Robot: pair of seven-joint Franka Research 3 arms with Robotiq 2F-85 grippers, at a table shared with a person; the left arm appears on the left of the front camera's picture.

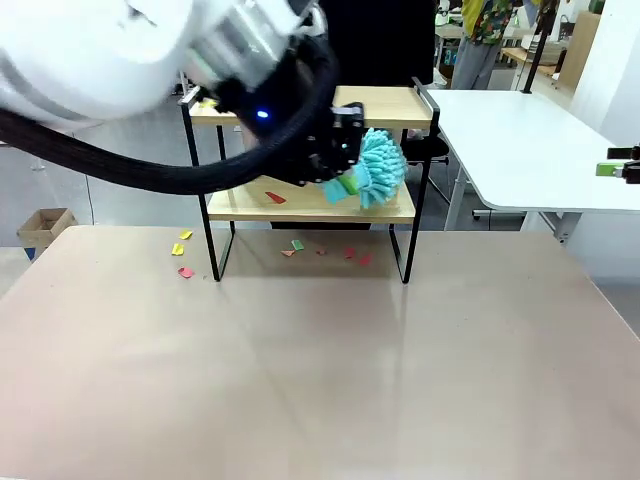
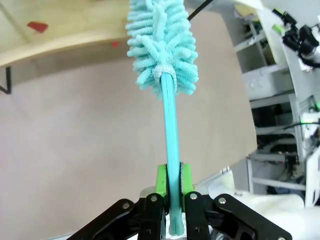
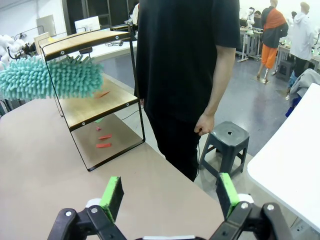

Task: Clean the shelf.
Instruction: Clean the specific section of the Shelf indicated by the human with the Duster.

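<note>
The shelf [image 1: 395, 106] stands at the far middle of the tan table, two wooden boards in a black frame. My left gripper [image 1: 345, 183] reaches in from the left, level with the lower board's front edge. It is shut on the thin handle of a teal fluffy duster [image 1: 381, 167]. In the left wrist view my left gripper [image 2: 171, 172] clamps the duster [image 2: 162, 45], whose head points toward the lower board [image 2: 55, 35]. A red paper scrap [image 1: 275, 197] lies on that board. My right gripper [image 3: 169, 200] is open and holds nothing, well off the shelf's [image 3: 95, 102] right end.
Several coloured paper scraps [image 1: 295, 245] lie on the table under and left of the shelf. A person in black [image 3: 185, 75] stands behind the shelf beside a grey stool [image 3: 227, 140]. A white table [image 1: 530, 150] adjoins at the right. A cardboard box [image 1: 42, 228] sits on the floor at left.
</note>
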